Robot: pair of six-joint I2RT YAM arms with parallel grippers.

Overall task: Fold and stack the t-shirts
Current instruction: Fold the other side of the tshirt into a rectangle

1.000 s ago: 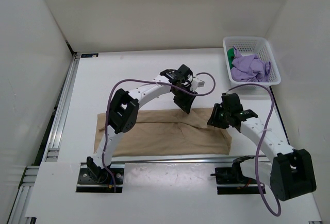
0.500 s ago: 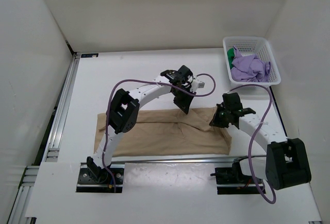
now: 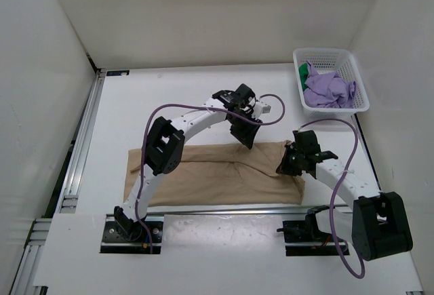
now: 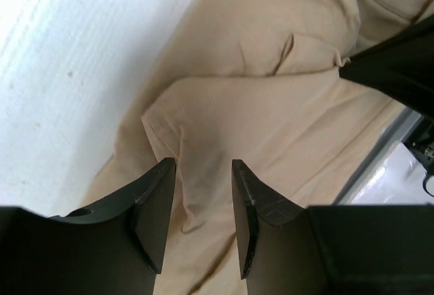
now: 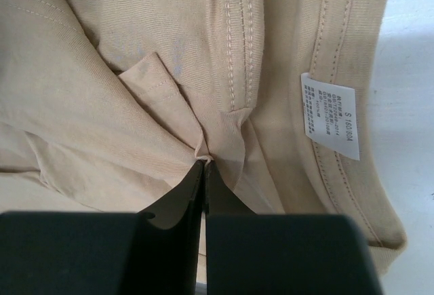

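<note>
A tan t-shirt [image 3: 203,176] lies rumpled in a long band across the lower middle of the desk [image 3: 169,98], its neck label [image 5: 329,115] showing. The right jaws are clenched on a pinched fold of it. The left jaws stand released over its upper edge. A purple t-shirt [image 3: 327,90] and a green t-shirt [image 3: 303,72] sit bunched in a white basket [image 3: 332,53], upper right.

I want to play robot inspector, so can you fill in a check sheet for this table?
Surface: white table, lightly speckled.
Job's things: tan t-shirt laid out along the near edge; purple t-shirt and green t-shirt bunched in the basket.
Clutter: white basket, far right corner.
Grippers: left gripper open over tan cloth; right gripper shut, pinching a tan fold.
Cables: two purple cables, looping loose.
Surroundings: white walls; metal rail at left.
</note>
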